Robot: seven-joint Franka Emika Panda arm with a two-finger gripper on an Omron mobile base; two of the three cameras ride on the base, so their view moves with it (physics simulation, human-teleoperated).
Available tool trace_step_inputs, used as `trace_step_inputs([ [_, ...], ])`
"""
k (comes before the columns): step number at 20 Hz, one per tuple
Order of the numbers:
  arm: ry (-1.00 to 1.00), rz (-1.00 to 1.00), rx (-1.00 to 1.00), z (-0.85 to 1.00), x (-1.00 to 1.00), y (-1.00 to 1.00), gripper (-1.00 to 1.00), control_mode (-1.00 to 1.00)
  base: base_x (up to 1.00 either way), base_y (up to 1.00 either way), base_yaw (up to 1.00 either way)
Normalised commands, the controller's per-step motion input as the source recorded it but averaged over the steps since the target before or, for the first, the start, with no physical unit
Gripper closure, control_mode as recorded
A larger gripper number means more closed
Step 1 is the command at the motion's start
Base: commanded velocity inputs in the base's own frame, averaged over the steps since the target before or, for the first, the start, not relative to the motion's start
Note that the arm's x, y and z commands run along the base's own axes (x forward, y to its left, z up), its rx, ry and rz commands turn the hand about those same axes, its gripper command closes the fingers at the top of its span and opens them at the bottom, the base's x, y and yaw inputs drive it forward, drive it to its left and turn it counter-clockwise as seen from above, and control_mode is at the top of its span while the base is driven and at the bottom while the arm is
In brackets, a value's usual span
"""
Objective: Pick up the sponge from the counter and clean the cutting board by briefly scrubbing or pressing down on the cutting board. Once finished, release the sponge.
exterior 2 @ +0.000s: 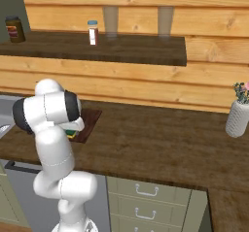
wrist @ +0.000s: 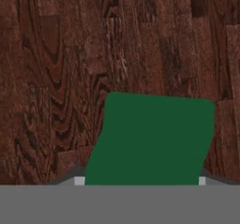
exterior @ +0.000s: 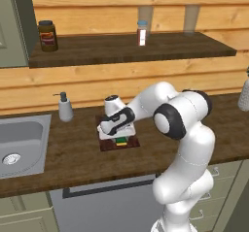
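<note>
One sponge (wrist: 150,141) clamped in hand (wrist: 140,182) | on cutting board (exterior: 108,145) | open counter (exterior: 73,148) around

White Franka arm (exterior: 187,143), dark joints: I see it folded forward from the base, elbow high, forearm angled down. Two-finger gripper (exterior: 120,139): wrist bent, hand pointing straight down, tips low; a green-topped rectangular sponge (wrist: 152,138) sits between its fingers, closure around it not discernible.

A kitchen: wood counter (exterior: 194,124) with inset sink (exterior: 19,146), drawers (exterior 2: 146,199) below.
</note>
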Motion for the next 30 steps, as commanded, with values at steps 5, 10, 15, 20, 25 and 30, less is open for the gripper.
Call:
trace_step_inputs([
  [5,-0.09,0.00,0.00,-0.03,0.48,0.03,1.00,-1.00,0.00,0.00,0.00],
  [10,-0.07,0.00,0.00,-0.07,0.78,0.00,1.00,-1.00,0.00,0.00,0.00],
  [15,-0.06,0.00,0.00,-0.05,0.78,0.00,1.00,-1.00,0.00,0.00,0.00],
  [20,-0.05,0.00,0.00,-0.01,0.74,0.07,1.00,-1.00,0.00,0.00,0.00],
  [25,0.00,0.00,0.00,-0.02,0.51,0.24,1.00,-1.00,0.00,0.00,0.00],
  [30,0.00,0.00,0.00,-0.13,0.15,0.35,1.00,-1.00,0.00,0.00,0.00],
])
